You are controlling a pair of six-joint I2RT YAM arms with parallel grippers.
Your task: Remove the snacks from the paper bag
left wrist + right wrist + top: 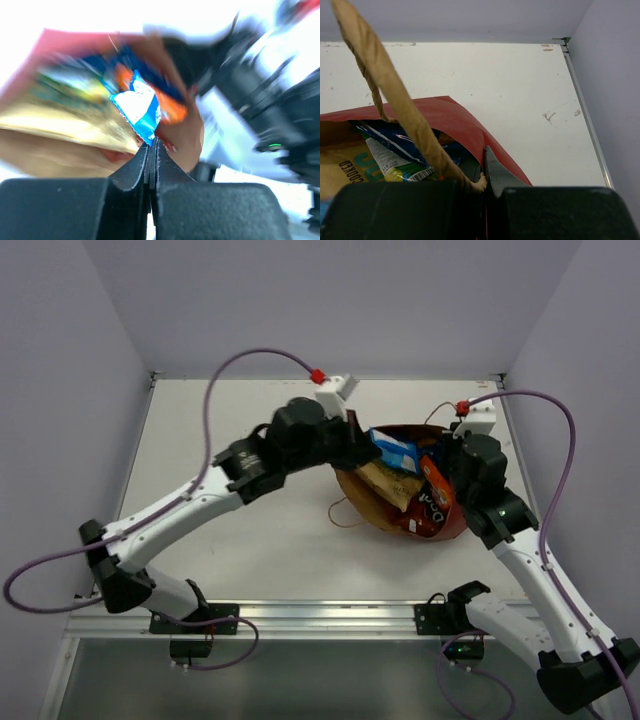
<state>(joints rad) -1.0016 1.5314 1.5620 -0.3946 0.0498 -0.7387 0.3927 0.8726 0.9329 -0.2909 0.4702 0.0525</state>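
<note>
The paper bag point(446, 528), red outside and brown inside, lies open on the table with its mouth facing up. Several snacks sit in it: a tan bag point(383, 480), a red-orange chip bag point(436, 483) and a dark Doritos bag point(428, 512). My left gripper point(366, 446) is shut on the corner of a small blue and white packet point(397, 451) at the bag's mouth. The left wrist view shows that packet point(140, 107) pinched in the gripper point(152, 143). My right gripper point(484, 161) is shut on the bag's red rim point(462, 120), beside a twisted handle point(385, 85).
A shiny blue wrapper and the tan bag with teal print point(345, 165) show inside the bag in the right wrist view. The bag's other handle loop point(341, 514) lies on the white table point(250, 530). Walls close the table at the back and both sides.
</note>
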